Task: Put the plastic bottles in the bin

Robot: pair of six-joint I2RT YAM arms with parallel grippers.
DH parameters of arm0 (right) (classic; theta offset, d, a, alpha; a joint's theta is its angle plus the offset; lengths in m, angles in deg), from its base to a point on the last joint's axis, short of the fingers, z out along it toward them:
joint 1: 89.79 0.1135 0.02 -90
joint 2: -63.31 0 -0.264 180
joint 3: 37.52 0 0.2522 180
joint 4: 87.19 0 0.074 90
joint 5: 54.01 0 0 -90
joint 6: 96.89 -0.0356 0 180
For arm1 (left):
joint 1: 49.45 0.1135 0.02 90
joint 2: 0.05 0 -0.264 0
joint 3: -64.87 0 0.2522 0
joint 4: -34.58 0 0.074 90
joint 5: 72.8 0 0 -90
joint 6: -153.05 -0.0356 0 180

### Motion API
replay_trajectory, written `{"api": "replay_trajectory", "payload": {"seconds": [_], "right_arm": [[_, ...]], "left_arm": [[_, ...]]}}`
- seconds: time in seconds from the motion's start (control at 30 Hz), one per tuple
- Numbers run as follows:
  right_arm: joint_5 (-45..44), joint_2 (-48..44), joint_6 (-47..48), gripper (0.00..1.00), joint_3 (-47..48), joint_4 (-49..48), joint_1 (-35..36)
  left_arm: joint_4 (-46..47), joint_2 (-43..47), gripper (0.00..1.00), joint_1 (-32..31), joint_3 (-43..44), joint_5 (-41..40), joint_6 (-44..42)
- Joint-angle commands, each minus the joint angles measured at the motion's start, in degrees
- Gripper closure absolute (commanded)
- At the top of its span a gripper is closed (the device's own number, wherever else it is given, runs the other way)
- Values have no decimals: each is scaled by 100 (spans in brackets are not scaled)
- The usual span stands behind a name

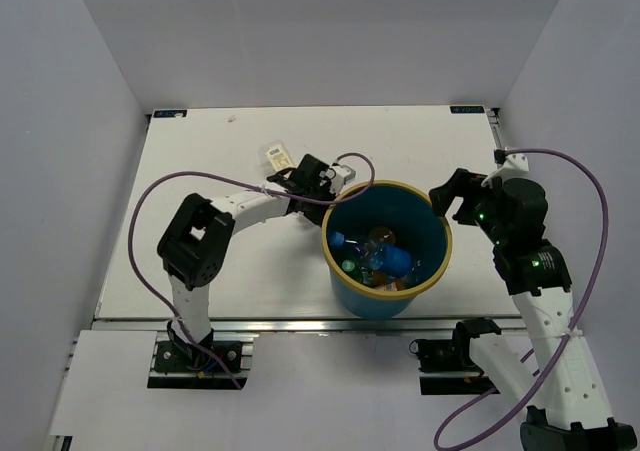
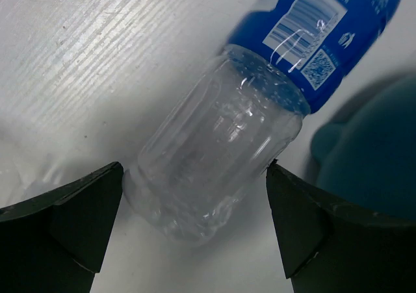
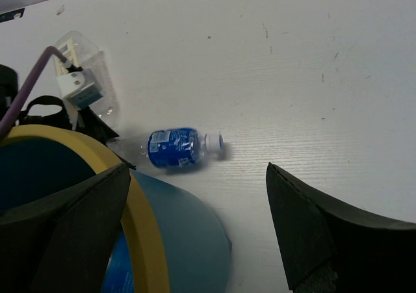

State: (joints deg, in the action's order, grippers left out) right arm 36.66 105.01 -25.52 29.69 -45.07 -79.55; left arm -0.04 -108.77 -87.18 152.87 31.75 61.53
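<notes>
On the white bench (image 1: pixel 200 151), just beside the teal bin (image 1: pixel 372 304): a blue-labelled clear bottle (image 2: pixel 221 156) lying between the wide-spread fingers of the left tool (image 2: pixel 193 176). Right tool (image 3: pixel 198 169) also wide, empty, near the bin's right rim. Several other bottles (image 1: pixel 385 256) inside the bin.

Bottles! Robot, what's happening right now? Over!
Left gripper open around blue-labelled bottle lying on table. Right gripper open, empty, by bin. Several bottles in bin; square bottle on table. Nothing seen blocking.
</notes>
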Motion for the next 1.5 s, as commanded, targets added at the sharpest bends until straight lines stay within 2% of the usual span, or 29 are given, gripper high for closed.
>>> {"api": "replay_trajectory", "payload": {"seconds": [0.0, 0.2, 0.3, 0.33, 0.4, 0.43, 0.5, 0.53, 0.57, 0.6, 0.7, 0.73, 0.77, 0.8, 0.9, 1.0, 1.07, 1.17, 1.2, 1.23, 1.47], "right_arm": [[206, -100, 176, 11, -124, -138, 4], [250, -117, 185, 11, -212, -190, -4], [250, -144, 141, 11, -291, -234, -13], [250, -153, 132, 11, -326, -260, -5], [162, -170, 97, 11, -414, -278, -13], [-30, -179, 62, 11, -432, -252, -5], [-460, -205, -61, 11, -493, -199, -13], [-723, -240, -79, 11, -528, -182, -13], [-813, -249, -79, 11, -590, -225, -22], [-892, -232, -70, 11, -599, -226, -39], [-1173, -83, -166, 11, -547, -129, -162], [-1278, -56, -263, 11, -555, -138, -241], [-1349, -56, -298, 11, -581, -172, -294], [-1428, -47, -342, 11, -625, -260, -338], [-1394, -21, -360, 11, -695, -287, -645], [-1034, -56, -352, 11, -792, -383, -918], [-797, -100, -316, 11, -845, -427, -962], [-700, -144, -299, 10, -906, -454, -954], [-673, -153, -299, 11, -924, -472, -954], [-604, -161, -299, 11, -942, -498, -954], [-348, -30, -264, 11, -995, -586, -1147]], "left_arm": [[-339, -463, 2, -23, 354, -346, 37], [-471, -702, 7, -41, 662, -417, 99], [-349, -571, 24, -41, 697, -444, 319], [-340, -484, 35, -41, 715, -470, 336], [-296, -378, 45, -41, 767, -462, 372], [-269, -255, 54, -41, 820, -479, 380], [-217, -123, 66, -32, 899, -645, 494], [-225, -61, 76, -41, 1047, -768, 556], [-234, 44, 91, -41, 1145, -1013, 652], [-338, 79, 94, -41, 1259, -1128, 696], [-742, 106, 95, -32, 1943, -1375, 933], [-857, 106, 95, -32, 2407, -1375, 1021], [-1006, 106, 95, -32, 2664, -2211, 1161], [-1295, -120, 99, -32, 2918, -2611, 1224], [-1805, -289, 100, -23, 3929, -3096, 1365], [-2009, -263, 100, -23, 4614, -3125, 1373], [-2053, -88, 100, -23, 4784, -2862, 1391], [-1931, 526, 100, -58, 4382, -1818, 1426], [-1617, 754, 100, -102, 3762, -1606, 1426], [-1475, 1226, 100, -329, 3460, -1656, 1452], [-500, 2977, 95, -1929, 1411, -2060, 1741]]}}
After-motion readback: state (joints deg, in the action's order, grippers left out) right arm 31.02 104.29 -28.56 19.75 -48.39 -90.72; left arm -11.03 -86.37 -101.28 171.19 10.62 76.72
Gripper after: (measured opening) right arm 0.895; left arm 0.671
